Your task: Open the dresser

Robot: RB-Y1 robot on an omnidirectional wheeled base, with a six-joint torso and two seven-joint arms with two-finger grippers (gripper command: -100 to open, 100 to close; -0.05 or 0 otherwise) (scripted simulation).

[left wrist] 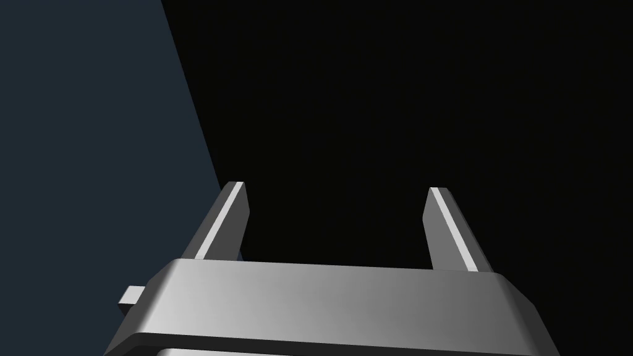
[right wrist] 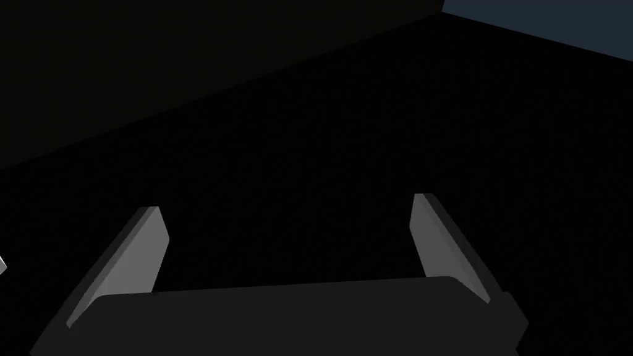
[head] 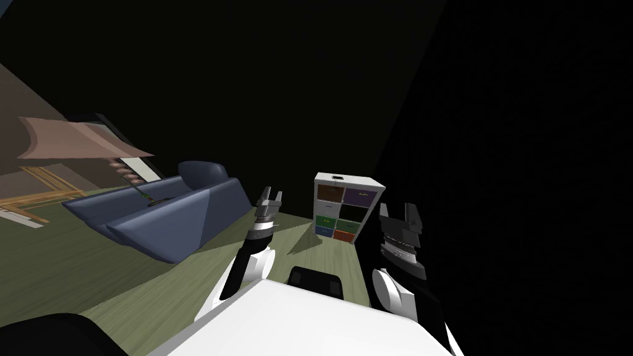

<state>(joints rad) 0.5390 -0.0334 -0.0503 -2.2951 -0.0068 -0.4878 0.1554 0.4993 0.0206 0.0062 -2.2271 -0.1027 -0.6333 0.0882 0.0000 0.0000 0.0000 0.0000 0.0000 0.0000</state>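
A small white dresser (head: 344, 208) with several coloured drawer fronts stands on the floor ahead of me, some way off, against a dark wall. My left gripper (head: 270, 199) is raised to the left of it, well short of it, and its fingers (left wrist: 230, 217) stand open with nothing between them. My right gripper (head: 399, 214) is held up just right of the dresser in the head view, also short of it. Its fingers (right wrist: 143, 259) are spread wide and empty.
A dark blue sofa (head: 167, 216) lies on the green floor to the left of my left arm. A brown canopy-like piece (head: 74, 141) and light wooden frames (head: 37, 198) stand at the far left. A dark wall closes the right side.
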